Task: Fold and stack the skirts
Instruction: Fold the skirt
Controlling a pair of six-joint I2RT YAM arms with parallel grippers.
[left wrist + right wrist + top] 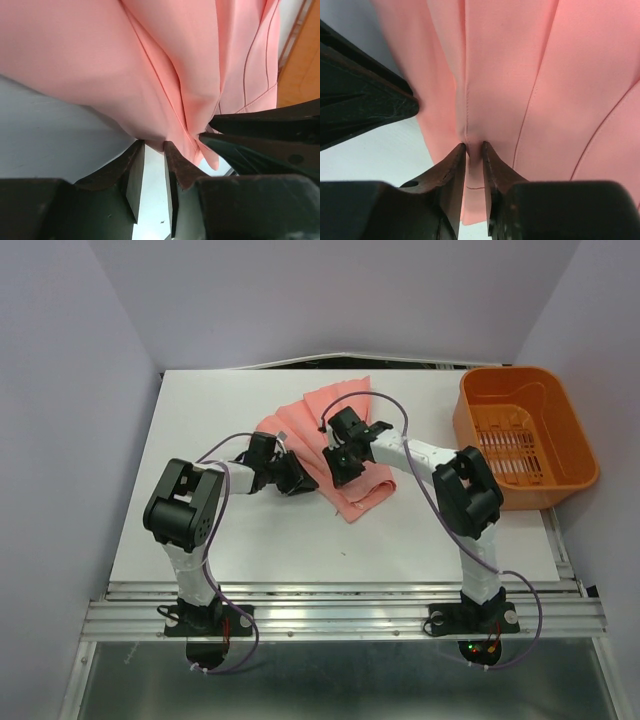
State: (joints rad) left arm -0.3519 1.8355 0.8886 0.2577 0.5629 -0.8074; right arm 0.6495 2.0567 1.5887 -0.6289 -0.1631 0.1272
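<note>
One salmon-pink pleated skirt lies partly folded in the middle of the white table, its narrower end pointing toward the arms. My left gripper meets its left edge, and in the left wrist view the fingertips are closing on a bunched bit of the skirt. My right gripper sits on the skirt's middle, close beside the left one. In the right wrist view its jaws are nearly closed on a seamed fold of the skirt.
An orange plastic basket stands at the table's right edge, also showing in the left wrist view as an orange strip. The two grippers are almost touching; the other gripper's black body shows in each wrist view. White walls surround the table.
</note>
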